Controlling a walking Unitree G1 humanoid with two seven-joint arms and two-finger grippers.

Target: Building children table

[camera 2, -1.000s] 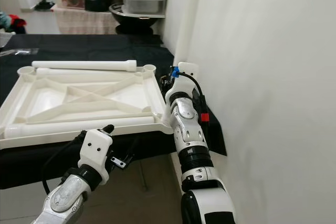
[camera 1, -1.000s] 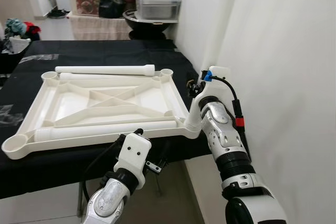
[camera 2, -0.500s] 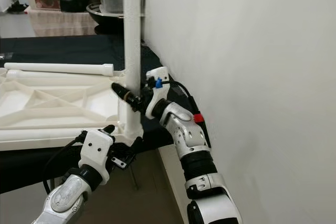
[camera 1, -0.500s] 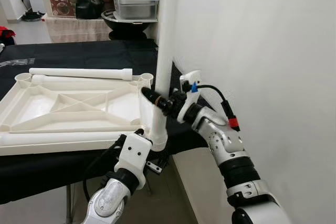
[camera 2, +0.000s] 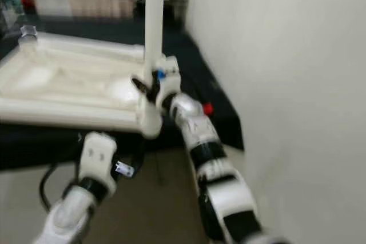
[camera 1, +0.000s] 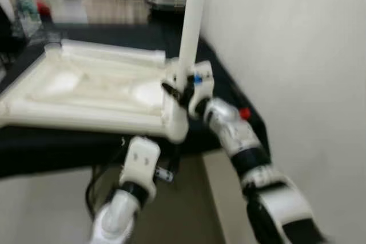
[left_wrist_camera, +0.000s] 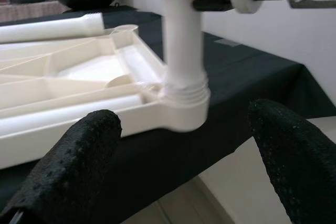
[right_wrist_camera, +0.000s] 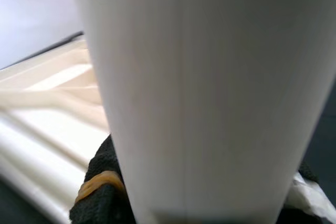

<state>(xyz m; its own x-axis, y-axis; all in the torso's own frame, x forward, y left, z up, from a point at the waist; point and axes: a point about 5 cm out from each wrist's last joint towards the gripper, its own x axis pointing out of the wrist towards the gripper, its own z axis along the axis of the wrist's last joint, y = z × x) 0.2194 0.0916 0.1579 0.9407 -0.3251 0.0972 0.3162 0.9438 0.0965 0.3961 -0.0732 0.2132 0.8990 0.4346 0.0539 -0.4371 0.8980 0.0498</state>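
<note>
**A:** Leg (camera 1: 191, 21) first: why is it held upright like that?

**B:** The right gripper (camera 1: 176, 91) has its fingers clamped on the white leg low down, just above the threaded foot, so the foot meets the corner socket (left_wrist_camera: 181, 109) of the upturned tabletop (camera 1: 91, 92) squarely. Upright looks like the only way it screws home, I'd judge.

**A:** And the other arm?

**B:** The left gripper (left_wrist_camera: 184, 145) hangs below the table's edge, its fingers (left_wrist_camera: 79, 156) spread wide apart with the socket showing between them but well beyond their tips. Touching nothing.

**A:** Why is the tabletop face down?

**B:** So the sockets point up. It lies on the black cloth (left_wrist_camera: 247, 72), with the corner being worked at the near edge, closest to the clamped fingers. Another leg (left_wrist_camera: 50, 27) lies along the far rim, beyond them.

**A:** The room?

**B:** A white wall (camera 1: 297, 44) stands close beside the right arm. Blurred clutter sits behind the table; I can't make it out.
</note>
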